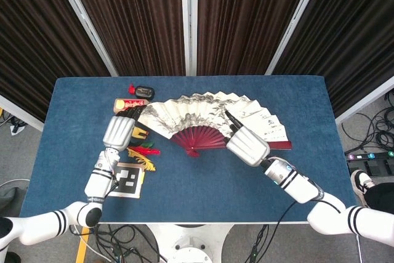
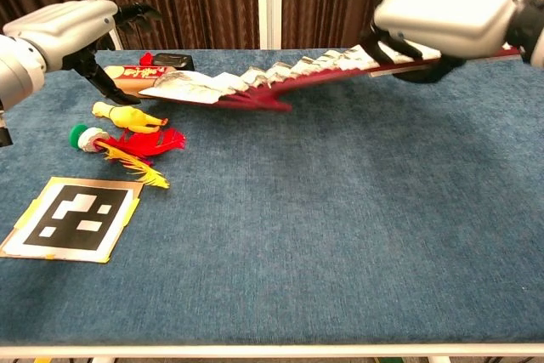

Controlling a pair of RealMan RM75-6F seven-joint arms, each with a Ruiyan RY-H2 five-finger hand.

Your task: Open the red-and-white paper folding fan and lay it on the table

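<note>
The folding fan [image 1: 209, 118] is spread wide, white painted paper over dark red ribs, its pivot [image 1: 194, 151] toward me. In the chest view the fan [image 2: 280, 81] hangs tilted above the table, its left end low and its right end high. My right hand [image 1: 246, 146] grips the right red guard stick, and in the chest view that right hand [image 2: 450, 10] covers the fan's right end. My left hand [image 1: 120, 132] sits by the fan's left edge. Chest view shows the left hand [image 2: 68, 31] with fingers spread and a small gap to the paper.
An orange bottle [image 2: 127, 74] lies behind the fan's left end, with a small black object [image 2: 170, 61] beyond it. A yellow rubber chicken [image 2: 127, 115] and a red feathered toy [image 2: 127, 144] lie at front left. A printed marker card [image 2: 76, 217] sits near the table's front-left edge.
</note>
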